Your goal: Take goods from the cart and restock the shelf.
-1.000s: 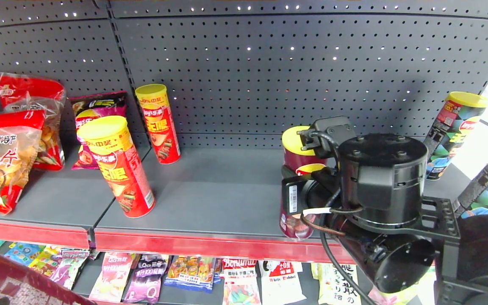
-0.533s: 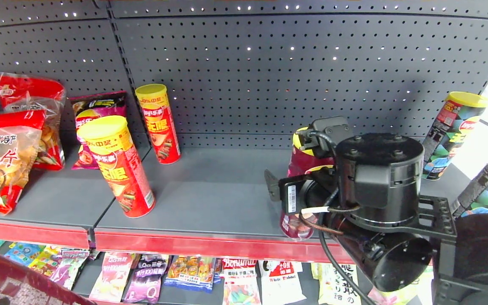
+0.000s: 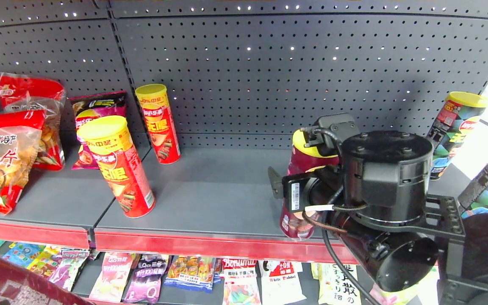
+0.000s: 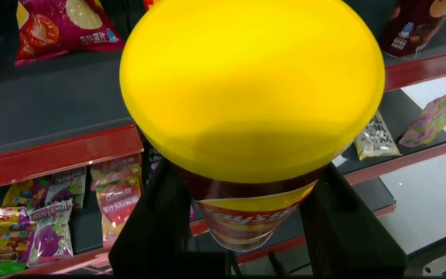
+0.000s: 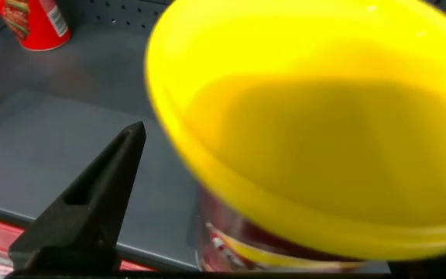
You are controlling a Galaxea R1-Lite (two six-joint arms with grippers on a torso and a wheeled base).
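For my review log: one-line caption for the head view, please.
Right gripper open around a yellow-lidded can at the front edge of the shelf.

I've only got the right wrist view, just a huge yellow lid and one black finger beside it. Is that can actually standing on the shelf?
Observer: Yes, the head view shows the maroon can standing on its base near the front edge of the shelf.
Operator: What's the left arm got?
Observer: The left gripper is shut on a second yellow-lidded can.
Operator: Anything further right on the shelf?
Observer: A black-and-green can stands towards the back there.
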